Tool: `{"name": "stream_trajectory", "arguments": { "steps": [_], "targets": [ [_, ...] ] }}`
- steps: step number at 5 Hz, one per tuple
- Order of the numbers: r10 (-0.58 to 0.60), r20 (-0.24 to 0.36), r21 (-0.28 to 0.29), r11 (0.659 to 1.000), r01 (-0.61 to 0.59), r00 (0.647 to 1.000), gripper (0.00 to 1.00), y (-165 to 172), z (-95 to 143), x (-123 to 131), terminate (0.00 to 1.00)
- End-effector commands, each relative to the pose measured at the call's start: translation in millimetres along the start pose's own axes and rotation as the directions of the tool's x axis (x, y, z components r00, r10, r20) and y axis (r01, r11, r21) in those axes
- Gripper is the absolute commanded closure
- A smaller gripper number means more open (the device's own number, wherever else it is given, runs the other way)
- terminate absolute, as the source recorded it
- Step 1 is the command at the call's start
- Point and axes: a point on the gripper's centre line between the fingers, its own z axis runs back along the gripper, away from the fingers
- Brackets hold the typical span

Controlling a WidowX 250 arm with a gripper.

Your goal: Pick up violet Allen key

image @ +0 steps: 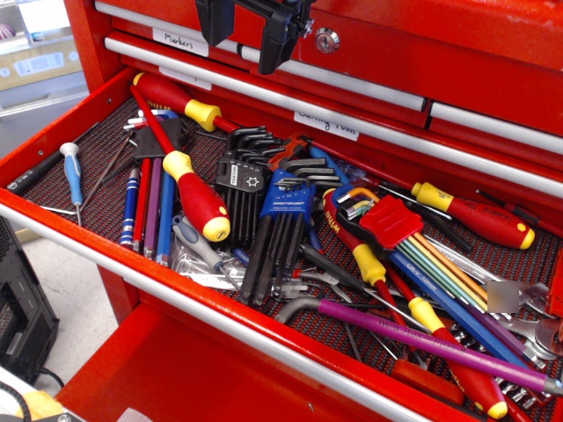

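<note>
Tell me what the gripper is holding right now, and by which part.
Nothing. The gripper hangs open above the drawer, and the violet Allen key lies untouched among the tools at the drawer's front.

You could see only the lower tips of the gripper (255, 31); the top edge cut off the rest, so how its jaws stood was unclear. The violet Allen key (431, 340) ran out past the right edge, its far end lost, and its shaft crossed over a red-handled screwdriver (457, 374). A blurred grey patch (506, 296) hid whatever lay there. One of the handwritten drawer labels (325, 123) read 'Markers'.
</note>
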Motion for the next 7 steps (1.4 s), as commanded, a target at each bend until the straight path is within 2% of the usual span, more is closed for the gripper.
{"name": "stream_trajectory", "arguments": {
  "steps": [1,2,3,4,5,6,7],
  "targets": [
    [0.000,0.000,0.000,1.000,0.000,1.000,0.00,0,0,0,0.00],
    [0.244,-0.053,-0.005,0.970,-0.245,0.968,0.00,-32,8,-6,0.00],
    [0.474,-0.092,0.000,0.879,-0.476,0.876,0.00,-69,7,-15,0.00],
    [0.664,-0.202,0.008,0.737,-0.676,0.720,0.00,-104,-5,-19,0.00],
    [0.810,-0.274,0.073,0.556,-0.828,0.519,0.00,-129,-17,-25,0.00],
    [0.896,-0.340,0.119,0.341,-0.933,0.284,0.00,-144,-34,-29,0.00],
    [0.886,-0.400,0.115,0.304,-0.946,0.236,0.00,-157,-56,-34,0.00]
  ]
}}
